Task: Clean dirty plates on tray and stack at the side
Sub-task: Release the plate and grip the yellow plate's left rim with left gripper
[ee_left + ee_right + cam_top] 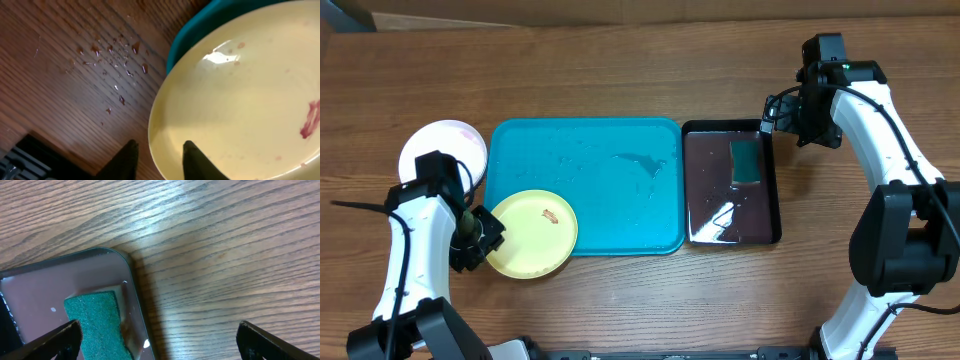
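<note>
The pale yellow plate (532, 233) lies across the front left corner of the turquoise tray (585, 185), partly over the table, and has a red smear (551, 215). My left gripper (485, 232) is above its left rim, partly open. In the left wrist view my fingers (157, 145) straddle the rim of the yellow plate (240, 100), one finger over the plate and one outside it. The white plate (442, 150) sits on the table left of the tray. The mint plate is not in view. My right gripper (782, 115) is open and empty.
A glossy black tray (730, 215) stands right of the turquoise tray with a green sponge (747, 160) in it. The right wrist view shows my open fingers (160, 330) over the sponge (95, 320) and the tray's corner (125, 262). Water drops (115, 55) dot the table.
</note>
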Controlling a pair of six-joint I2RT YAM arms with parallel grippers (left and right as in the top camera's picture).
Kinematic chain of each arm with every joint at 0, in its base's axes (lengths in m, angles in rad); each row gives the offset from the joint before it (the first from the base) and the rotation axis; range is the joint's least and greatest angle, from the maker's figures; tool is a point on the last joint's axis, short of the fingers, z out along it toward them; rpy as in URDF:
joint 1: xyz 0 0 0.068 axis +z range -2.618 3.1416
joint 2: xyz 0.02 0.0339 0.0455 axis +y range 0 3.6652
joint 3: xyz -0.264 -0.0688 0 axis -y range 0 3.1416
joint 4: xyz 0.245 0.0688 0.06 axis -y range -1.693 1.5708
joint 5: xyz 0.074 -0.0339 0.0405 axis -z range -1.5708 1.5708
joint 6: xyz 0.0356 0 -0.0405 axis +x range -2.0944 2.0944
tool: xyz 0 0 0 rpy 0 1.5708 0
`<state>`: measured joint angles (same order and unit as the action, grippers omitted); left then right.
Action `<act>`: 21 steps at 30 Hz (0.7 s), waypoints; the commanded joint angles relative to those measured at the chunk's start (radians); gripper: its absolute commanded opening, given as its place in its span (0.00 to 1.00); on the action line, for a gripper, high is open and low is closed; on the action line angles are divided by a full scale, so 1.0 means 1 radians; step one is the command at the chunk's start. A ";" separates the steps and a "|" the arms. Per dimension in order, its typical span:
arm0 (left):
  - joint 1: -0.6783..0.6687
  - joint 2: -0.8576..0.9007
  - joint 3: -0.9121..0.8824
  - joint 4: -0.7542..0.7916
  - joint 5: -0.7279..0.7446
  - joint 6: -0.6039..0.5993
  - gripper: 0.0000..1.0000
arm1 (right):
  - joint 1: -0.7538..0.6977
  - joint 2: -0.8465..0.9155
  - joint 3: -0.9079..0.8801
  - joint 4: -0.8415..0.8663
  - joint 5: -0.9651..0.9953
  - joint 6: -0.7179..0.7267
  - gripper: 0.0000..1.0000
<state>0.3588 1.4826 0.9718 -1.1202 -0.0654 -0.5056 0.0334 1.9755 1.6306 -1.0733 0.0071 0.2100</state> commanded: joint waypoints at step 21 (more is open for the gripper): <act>0.008 0.010 -0.134 0.132 -0.011 0.057 0.20 | -0.001 -0.018 0.018 0.003 0.003 0.006 1.00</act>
<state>0.3626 1.4872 0.8501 -0.9806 -0.0654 -0.4606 0.0334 1.9755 1.6306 -1.0740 0.0067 0.2096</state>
